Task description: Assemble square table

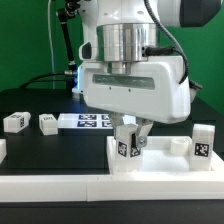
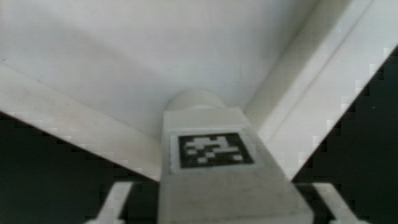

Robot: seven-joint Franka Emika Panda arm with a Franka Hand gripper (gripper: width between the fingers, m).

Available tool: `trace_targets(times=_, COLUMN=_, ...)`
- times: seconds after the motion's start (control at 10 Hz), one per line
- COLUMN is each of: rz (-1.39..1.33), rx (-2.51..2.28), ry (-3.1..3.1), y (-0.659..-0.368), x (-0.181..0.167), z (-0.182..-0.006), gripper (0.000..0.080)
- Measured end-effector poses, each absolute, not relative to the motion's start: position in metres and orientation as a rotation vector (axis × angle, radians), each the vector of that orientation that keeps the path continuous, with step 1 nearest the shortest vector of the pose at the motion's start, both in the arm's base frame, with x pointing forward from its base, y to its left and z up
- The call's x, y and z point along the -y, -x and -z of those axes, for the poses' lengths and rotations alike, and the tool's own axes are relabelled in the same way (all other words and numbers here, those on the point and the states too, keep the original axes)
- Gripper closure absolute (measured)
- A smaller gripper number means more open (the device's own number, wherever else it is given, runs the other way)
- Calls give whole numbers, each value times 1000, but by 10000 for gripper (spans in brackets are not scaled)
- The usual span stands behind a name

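Edges: the square panel [image 1: 160, 162] is lying flat on the black table [image 1: 40, 148], raised rim up, toward the exterior view's right. Its front edge is running just beside the long white bar [image 1: 50, 186] that is edging the table. In the wrist view two rim lines of the square panel [image 2: 125, 60] are converging on one corner, with black table showing outside both.

Leg A [image 1: 127, 149] is standing upright at that corner, on the panel's side toward the exterior view's left. Its tag is facing the exterior camera. On the wrist view another tag of leg A [image 2: 215, 150] is facing the lens.

Claw: the gripper [image 1: 129, 141] is hanging straight down over leg A, jaws closed on it. The wrist view is showing a thin dark gap between the leg and each of the fingers' upper parts, but they are clamping it.

Room: bare black table is lying between the panel and the loose legs to the exterior view's left. The panel's inside is mostly bare to the right of the gripper.

Count:
- Panel: one.
- Legs: four.
  - Leg A is at the corner.
  - Leg B [image 1: 15, 122] and leg C [image 1: 48, 122] are lying near each other, well apart from the panel. Leg C is just beside the marker board [image 1: 90, 122].
  - Leg D [image 1: 203, 141] is standing upright at the panel's right end.
- Small white lump [image 1: 178, 146]: one, just beside leg D. I cannot tell what it is.
- Marker board: one.
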State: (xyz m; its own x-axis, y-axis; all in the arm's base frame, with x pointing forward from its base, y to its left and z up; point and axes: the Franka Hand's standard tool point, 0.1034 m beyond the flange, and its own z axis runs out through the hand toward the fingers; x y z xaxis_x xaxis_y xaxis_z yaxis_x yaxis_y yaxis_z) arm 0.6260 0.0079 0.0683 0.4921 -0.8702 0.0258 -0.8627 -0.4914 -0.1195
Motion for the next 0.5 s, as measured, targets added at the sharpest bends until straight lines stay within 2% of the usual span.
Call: trace_targets(times=0.5, rz=14, rx=-2302, ry=1924, y=-625, x=-7, z=-68, gripper=508)
